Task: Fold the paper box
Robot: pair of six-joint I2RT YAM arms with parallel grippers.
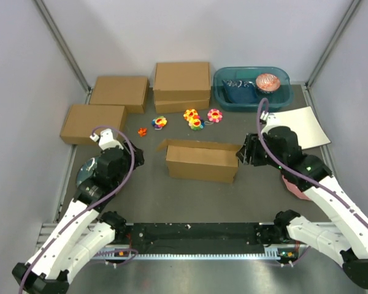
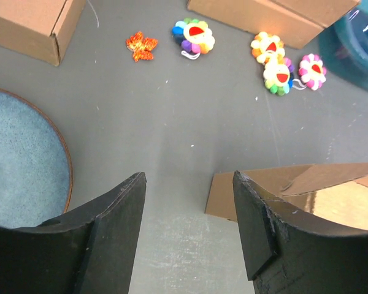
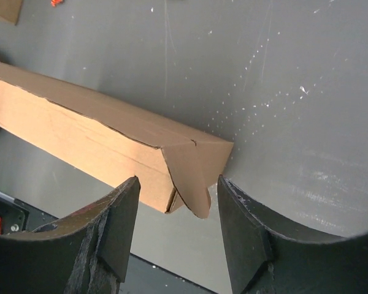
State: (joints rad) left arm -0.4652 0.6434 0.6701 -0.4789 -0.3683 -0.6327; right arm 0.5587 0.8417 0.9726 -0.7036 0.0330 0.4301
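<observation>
The paper box (image 1: pixel 202 162) stands in the middle of the table as a long, shallow brown cardboard shape, its lid flap raised along the back. My left gripper (image 1: pixel 136 157) is open a little left of the box's left end, touching nothing. In the left wrist view the left gripper (image 2: pixel 189 184) has bare table between its fingers, and the paper box (image 2: pixel 306 196) lies behind the right finger. My right gripper (image 1: pixel 242 153) is open at the box's right end. In the right wrist view the box's rounded end flap (image 3: pixel 190 171) hangs between the right gripper's (image 3: pixel 178 187) spread fingers, ungripped.
Four ready-made cardboard boxes (image 1: pixel 119 92) (image 1: pixel 92 123) (image 1: pixel 182 84) stand at the back left and back middle. A teal bin (image 1: pixel 251 90) is at the back right, with a white sheet (image 1: pixel 302 125) in front of it. Flower toys (image 1: pixel 195 118) lie behind the paper box. A blue plate (image 2: pixel 18 165) sits under my left arm.
</observation>
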